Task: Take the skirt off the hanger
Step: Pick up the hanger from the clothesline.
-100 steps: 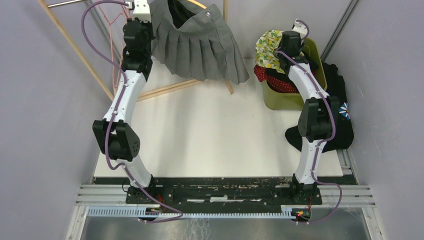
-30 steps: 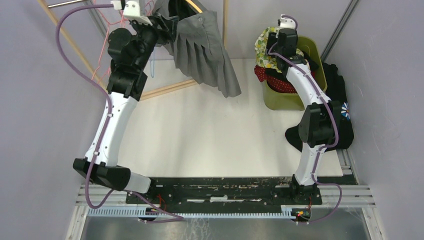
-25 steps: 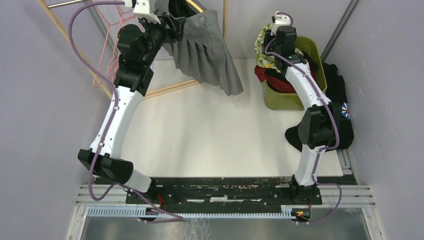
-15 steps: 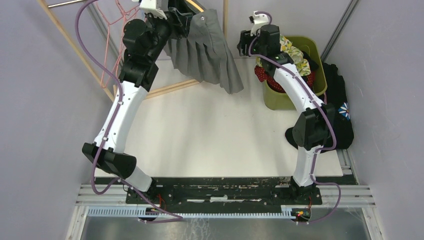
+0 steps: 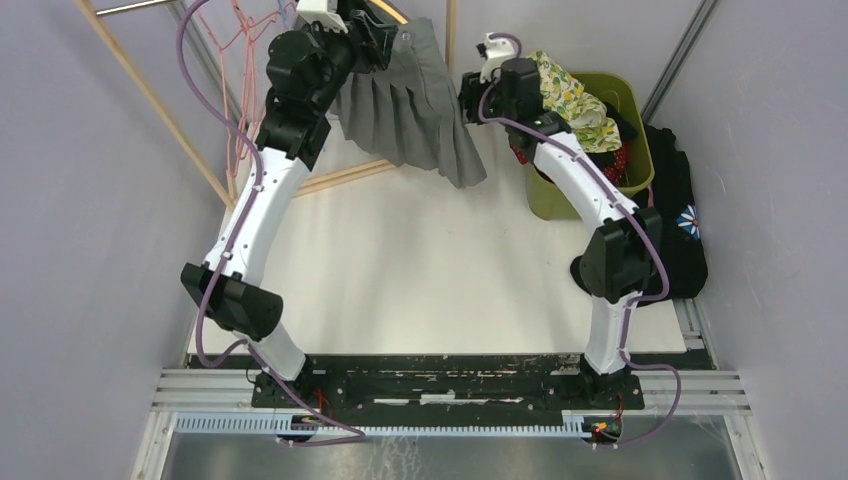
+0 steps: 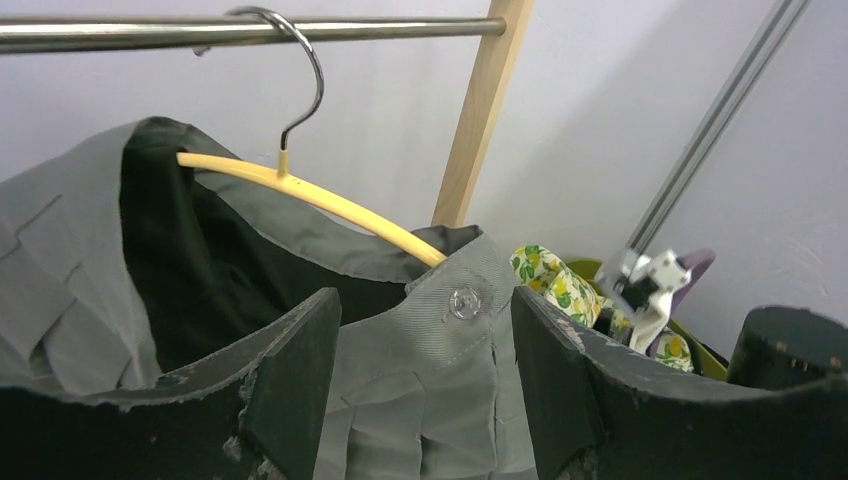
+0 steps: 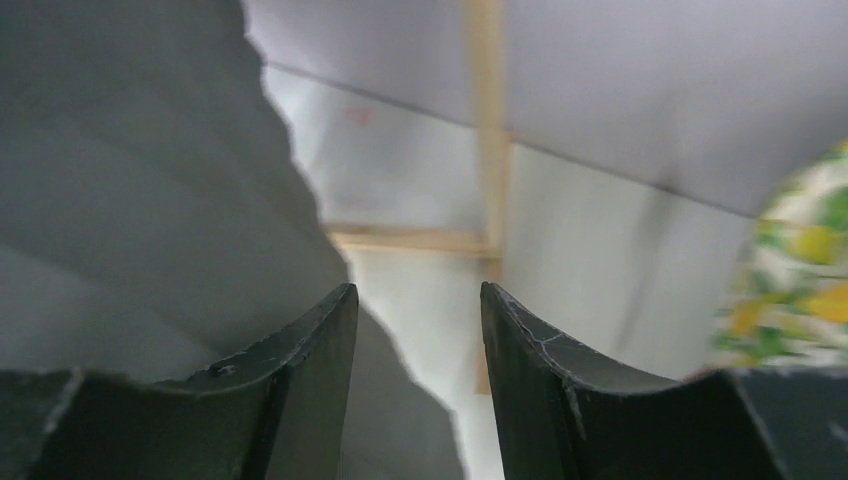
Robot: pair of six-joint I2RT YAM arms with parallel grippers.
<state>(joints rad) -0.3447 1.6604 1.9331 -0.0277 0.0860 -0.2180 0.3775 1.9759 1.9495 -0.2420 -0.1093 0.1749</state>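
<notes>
The grey pleated skirt (image 5: 410,110) hangs on a yellow hanger (image 6: 330,205) whose metal hook is over the rail (image 6: 150,32). My left gripper (image 6: 425,300) is open at the top of the skirt. Its jaws stand either side of the waistband corner with the clear button (image 6: 462,302), apart from the cloth. From above, the left gripper (image 5: 375,35) sits at the skirt's (image 6: 420,400) upper left. My right gripper (image 7: 418,290) is open with nothing between its fingers. It sits just right of the skirt's hanging edge (image 7: 120,200). In the top view the right gripper (image 5: 468,92) is beside the skirt's right side.
A green bin (image 5: 630,100) holding a floral cloth (image 5: 565,95) and other clothes stands at the back right, with a black bag (image 5: 685,200) beside it. A wooden rack frame (image 5: 340,178) and post (image 6: 490,110) stand behind the skirt. Pink wire hangers (image 5: 240,60) hang at the left.
The right arm has swung left from the bin to the skirt's right edge, its jaws narrowing a little. The left arm has shifted right along the waistband, and opened.
</notes>
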